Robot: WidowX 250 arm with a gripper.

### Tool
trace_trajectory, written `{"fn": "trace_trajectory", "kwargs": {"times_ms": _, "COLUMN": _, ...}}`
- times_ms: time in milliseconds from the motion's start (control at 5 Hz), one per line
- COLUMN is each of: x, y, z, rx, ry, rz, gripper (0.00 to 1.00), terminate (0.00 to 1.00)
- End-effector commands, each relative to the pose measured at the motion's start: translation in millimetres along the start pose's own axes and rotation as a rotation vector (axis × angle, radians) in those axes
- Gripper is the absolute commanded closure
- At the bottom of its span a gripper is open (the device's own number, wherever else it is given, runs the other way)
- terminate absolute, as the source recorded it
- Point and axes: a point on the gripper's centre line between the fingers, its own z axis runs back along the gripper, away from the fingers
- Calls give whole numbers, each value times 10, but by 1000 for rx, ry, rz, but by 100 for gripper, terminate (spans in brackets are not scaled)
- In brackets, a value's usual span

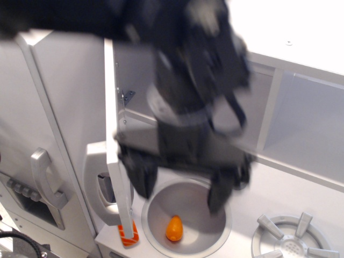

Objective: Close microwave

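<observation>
Your black, motion-blurred gripper [180, 185] has its fingers spread wide, pinching nothing. The light-grey microwave's flat door [115, 145] stands open, edge-on, just beside its left finger. Below it sits a round silver sink [215, 231] holding a small orange object [173, 228].

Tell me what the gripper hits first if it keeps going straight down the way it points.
Probably the round sink bowl directly below the gripper, near the orange object. Motion blur and a single view leave depth uncertain.
</observation>
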Motion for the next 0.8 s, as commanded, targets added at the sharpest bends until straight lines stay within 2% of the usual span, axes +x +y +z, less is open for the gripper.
{"fn": "trace_trajectory", "kwargs": {"times_ms": 0, "x": 224, "y": 434, "z": 707, "rx": -96, "ry": -48, "rz": 64, "gripper": 0, "terminate": 0}}
{"fn": "trace_trajectory", "kwargs": {"times_ms": 200, "x": 352, "y": 632, "z": 819, "rx": -115, "ry": -84, "rz": 130, "gripper": 0, "terminate": 0}}
{"fn": "trace_trajectory", "kwargs": {"times_ms": 400, "x": 457, "y": 773, "z": 728, "rx": -86, "ry": -83, "rz": 167, "gripper": 0, "terminate": 0}}
{"fn": "trace_trajectory", "kwargs": {"times_ms": 600, "x": 507, "y": 819, "z": 491, "rx": -42, "ry": -109, "rz": 183, "gripper": 0, "terminate": 0}}
